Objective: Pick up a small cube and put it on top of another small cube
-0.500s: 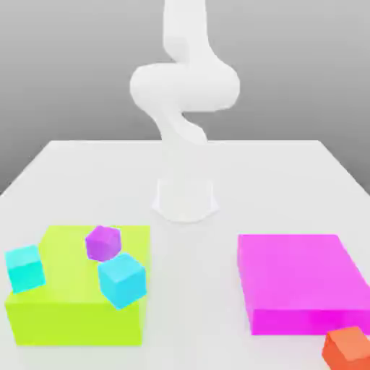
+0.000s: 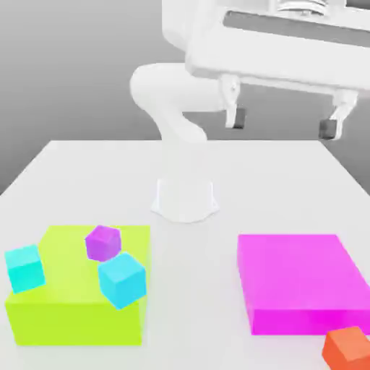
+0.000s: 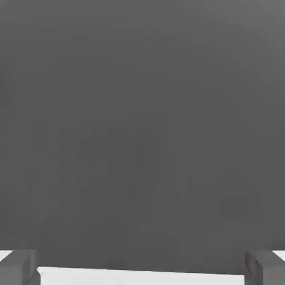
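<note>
Your gripper hangs high above the table, jaws spread wide, nothing held; in the hand view its fingertips frame grey backdrop and a strip of table edge. The orange cube sits on the table at the near corner on the exterior view's right, just beside the magenta block, and looks to be touching its corner. Bring the hand toward that corner and down, centred over the cube. Turn the wrist so neither finger comes down on the magenta block. Likely targets are the cyan cubes or the purple cube on the green block, well apart, so grip squarely for the carry.
</note>
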`<state>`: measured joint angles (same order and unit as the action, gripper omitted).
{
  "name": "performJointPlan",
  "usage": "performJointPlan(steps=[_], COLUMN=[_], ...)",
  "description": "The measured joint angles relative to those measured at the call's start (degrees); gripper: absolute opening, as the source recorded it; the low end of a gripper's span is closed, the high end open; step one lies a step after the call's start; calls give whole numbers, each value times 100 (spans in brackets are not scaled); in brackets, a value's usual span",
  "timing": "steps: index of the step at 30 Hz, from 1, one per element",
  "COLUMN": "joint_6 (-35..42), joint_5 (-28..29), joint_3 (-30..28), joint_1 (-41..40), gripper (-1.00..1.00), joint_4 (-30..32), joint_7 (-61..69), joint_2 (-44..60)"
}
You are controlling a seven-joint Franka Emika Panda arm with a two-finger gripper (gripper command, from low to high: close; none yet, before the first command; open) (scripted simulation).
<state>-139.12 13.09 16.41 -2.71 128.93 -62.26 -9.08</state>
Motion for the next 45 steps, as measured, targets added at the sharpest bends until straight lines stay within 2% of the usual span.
performJointPlan(steps=[8,16,20,21,27,32,37,45], joint_6=[-357,-824,-1367,-1488,-1558,-985,-527,-24], joint_5=[460,368,685,776,811,360,98,-566], joint_3=[219,459,173,86,40,393,-68,-977], joint_1=[423,805,1105,1175,1215,902,127,-1087], gripper=[0,0,0,-100,-100,-100,-100,-100], joint_4=[-121,-205,-366,-404,-423,-265,-93,524], joint_7=[-652,-930,-1203,-1270,-1295,-924,-588,-211], joint_2=[1629,3096,3912,4078,4160,3442,2917,1705])
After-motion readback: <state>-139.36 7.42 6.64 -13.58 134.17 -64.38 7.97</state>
